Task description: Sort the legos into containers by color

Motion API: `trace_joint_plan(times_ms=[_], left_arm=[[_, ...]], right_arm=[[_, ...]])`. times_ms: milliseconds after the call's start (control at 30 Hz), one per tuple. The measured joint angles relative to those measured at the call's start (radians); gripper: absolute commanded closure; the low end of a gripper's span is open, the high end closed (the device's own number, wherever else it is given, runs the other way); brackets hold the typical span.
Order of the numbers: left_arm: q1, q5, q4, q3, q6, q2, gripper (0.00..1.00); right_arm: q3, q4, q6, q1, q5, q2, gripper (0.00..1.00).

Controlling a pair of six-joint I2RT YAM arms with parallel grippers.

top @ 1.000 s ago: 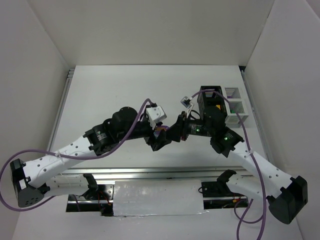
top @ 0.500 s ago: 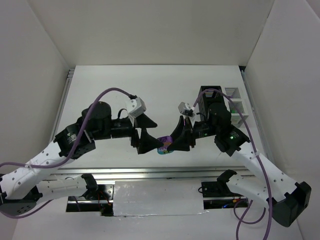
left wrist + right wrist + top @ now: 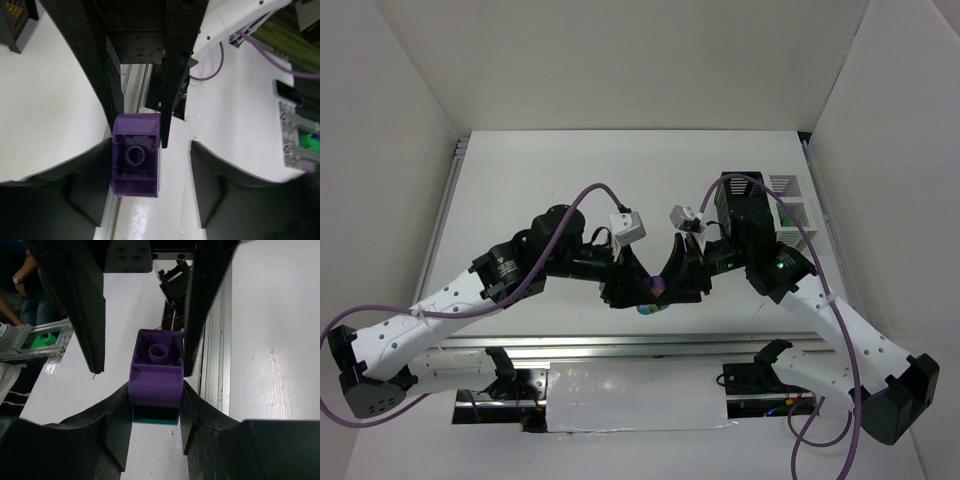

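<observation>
At six o'clock from table centre, my right gripper is clamped on the purple-on-teal lego stack. My left gripper is spread wide around it. The containers sit at three o'clock.

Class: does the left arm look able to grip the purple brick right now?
Likely yes: the purple brick sits between the left gripper's open fingers, though the right gripper is shut on it.
</observation>
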Motion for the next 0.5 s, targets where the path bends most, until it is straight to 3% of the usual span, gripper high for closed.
trace_joint_plan(times_ms=[167,233,300,333,367,400,500], left_arm=[[0.007,0.004,0.003,0.000,0.005,0.012,0.85],[0.008,0.008,0.005,0.000,0.004,0.014,0.88],[0.008,0.010,0.007,0.000,0.004,0.014,1.00],[0.008,0.011,0.008,0.000,0.004,0.014,1.00],[0.008,0.010,0.009,0.000,0.004,0.014,1.00],[0.008,0.011,0.013,-0.001,0.005,0.013,1.00],[0.005,0.005,0.045,-0.016,0.002,0.002,1.00]], right_arm=[[0.005,-0.029,-0.019,0.005,-0.018,-0.001,1.00],[0.005,-0.031,-0.020,0.005,-0.017,-0.002,1.00],[0.005,-0.032,-0.020,0.005,-0.017,-0.002,0.98],[0.005,-0.032,-0.019,0.005,-0.018,-0.003,0.78],[0.005,-0.031,-0.017,0.005,-0.017,-0.004,0.10],[0.005,-0.031,-0.005,0.005,-0.014,-0.006,0.00],[-0.005,0.027,0.027,0.005,0.006,-0.015,0.00]])
